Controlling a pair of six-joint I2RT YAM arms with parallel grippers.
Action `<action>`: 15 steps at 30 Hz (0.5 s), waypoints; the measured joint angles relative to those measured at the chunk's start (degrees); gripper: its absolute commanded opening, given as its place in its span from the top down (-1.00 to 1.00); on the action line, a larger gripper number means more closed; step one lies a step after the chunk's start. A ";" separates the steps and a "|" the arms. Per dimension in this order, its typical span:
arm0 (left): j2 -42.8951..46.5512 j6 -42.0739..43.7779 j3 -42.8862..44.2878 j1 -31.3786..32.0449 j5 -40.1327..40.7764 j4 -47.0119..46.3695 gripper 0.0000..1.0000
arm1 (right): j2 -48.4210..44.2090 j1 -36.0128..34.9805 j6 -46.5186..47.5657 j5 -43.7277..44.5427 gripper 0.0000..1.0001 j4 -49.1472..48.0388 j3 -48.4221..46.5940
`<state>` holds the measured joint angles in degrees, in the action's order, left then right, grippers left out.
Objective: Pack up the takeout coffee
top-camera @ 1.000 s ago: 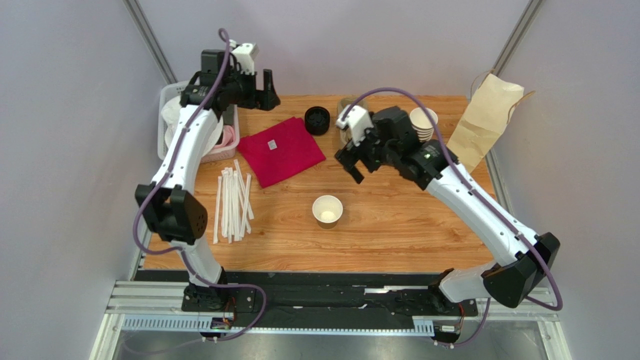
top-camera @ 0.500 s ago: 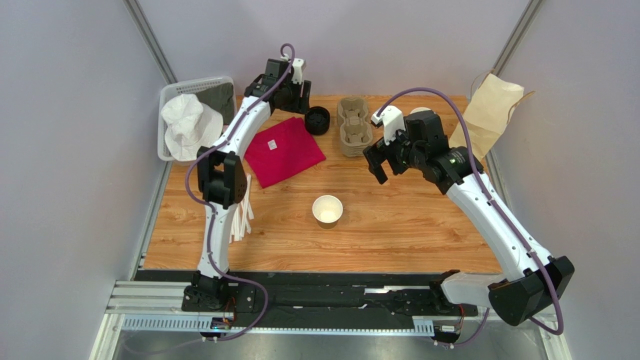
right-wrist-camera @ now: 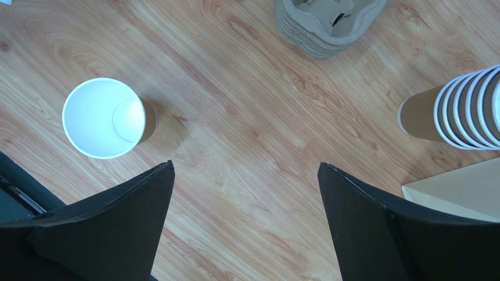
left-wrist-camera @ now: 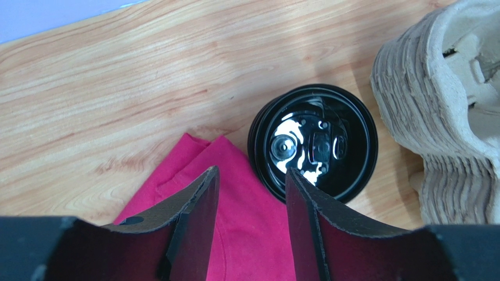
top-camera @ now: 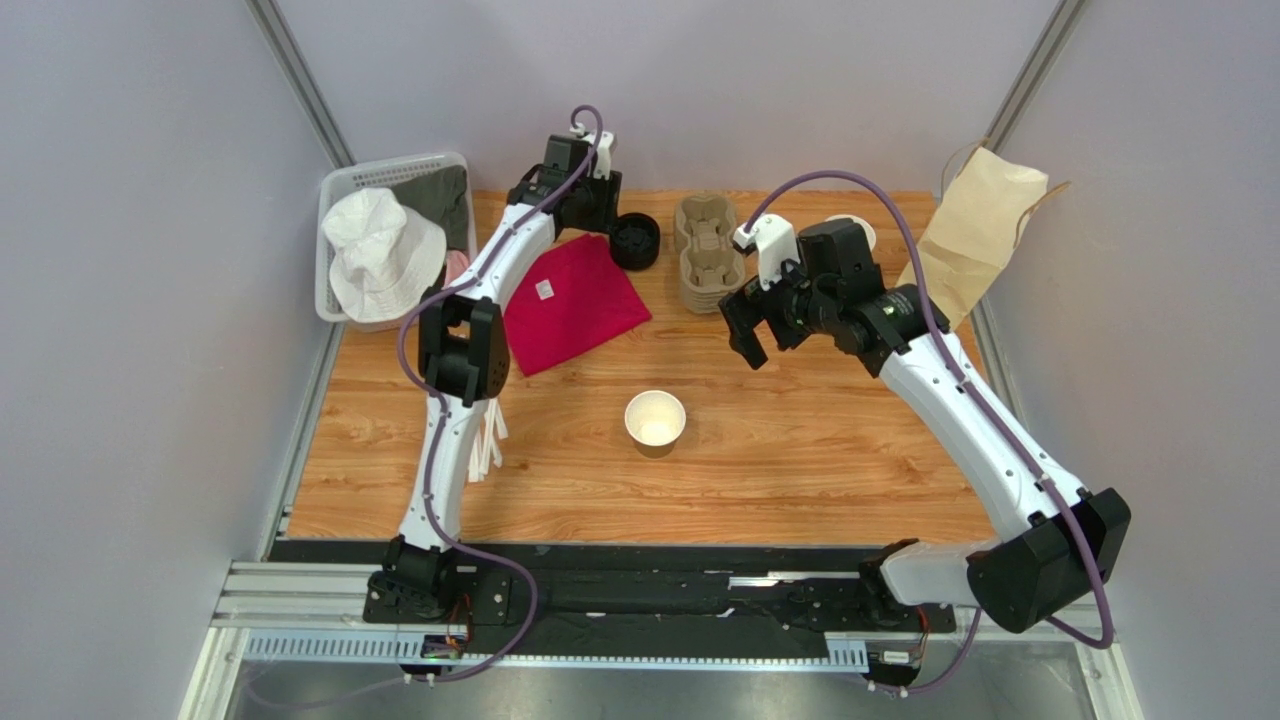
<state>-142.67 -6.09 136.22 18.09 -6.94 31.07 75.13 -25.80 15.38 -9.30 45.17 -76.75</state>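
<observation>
Off to the left-arm side of the right hand (right-wrist-camera: 245,165), and well apart from it, the cup (top-camera: 655,420) stands upright on the desk (top-camera: 842,450). It is open-topped and white inside, appears empty, has no lid on it, and nothing touches it.

Just ahead of the left hand (left-wrist-camera: 251,172) sits a stack of black lids (left-wrist-camera: 313,143), right beside the corner of a red cloth (left-wrist-camera: 246,234) that lies under that hand's fingers. Beyond the lids from that hand is a stack of pulp cup carriers (top-camera: 706,252). On the right hand's outer side stand a stack of spare cups (right-wrist-camera: 463,108) and a paper bag (top-camera: 977,225).

Progress, as judged: early. The cup is set out, but no lid is fitted, no carrier is separated from its stack, and nothing is seen going into the bag. Lidding and packing appear to remain in full.

Left arm: reaches to the far edge of the desk, hand pointing down over the cloth's edge. Its fingers are slightly parted, hold nothing, and are not in contact with the lids.

Right arm: held above bare desk between the cup and the spare cups, fingers spread wide, empty.
</observation>
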 measured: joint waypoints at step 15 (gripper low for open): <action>-3.19 1.27 2.12 0.94 2.05 -2.36 0.13 | 1.51 0.00 -0.42 -0.72 -1.00 0.02 -0.52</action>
<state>-145.86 -4.82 138.34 19.03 -4.89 28.71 76.64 -25.80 14.96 -10.02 45.19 -77.28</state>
